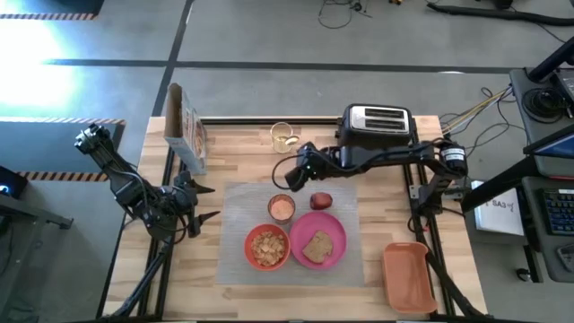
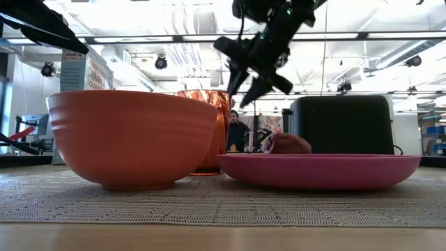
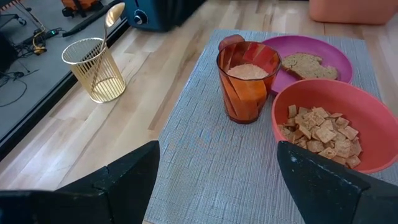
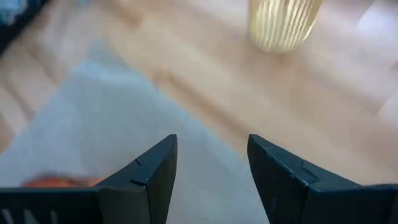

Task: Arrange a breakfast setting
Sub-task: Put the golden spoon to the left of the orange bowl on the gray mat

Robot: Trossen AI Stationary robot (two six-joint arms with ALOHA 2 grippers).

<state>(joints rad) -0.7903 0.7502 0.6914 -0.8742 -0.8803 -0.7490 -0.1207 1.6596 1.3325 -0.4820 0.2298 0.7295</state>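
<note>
The grey mat (image 1: 235,215) lies mid-table. On it stand the red-orange bowl (image 1: 267,247) of cereal, the pink plate (image 1: 334,229) bearing the toast slice (image 1: 317,247), an orange-tinted cup (image 1: 282,207) and the red apple (image 1: 321,199). The gold spoon (image 3: 114,12) stands in a gold wire holder (image 1: 284,136) on the bare wood behind the mat. My right gripper (image 1: 297,174) hangs open and empty above the mat's far edge, between the holder and the cup. My left gripper (image 1: 207,203) waits open at the mat's left edge.
The black-and-chrome toaster (image 1: 377,121) stands at the far edge, right of the holder. A cereal box (image 1: 184,130) stands upright at the far left. An orange tray (image 1: 408,274) lies at the near right corner. Bare wood shows left of the mat.
</note>
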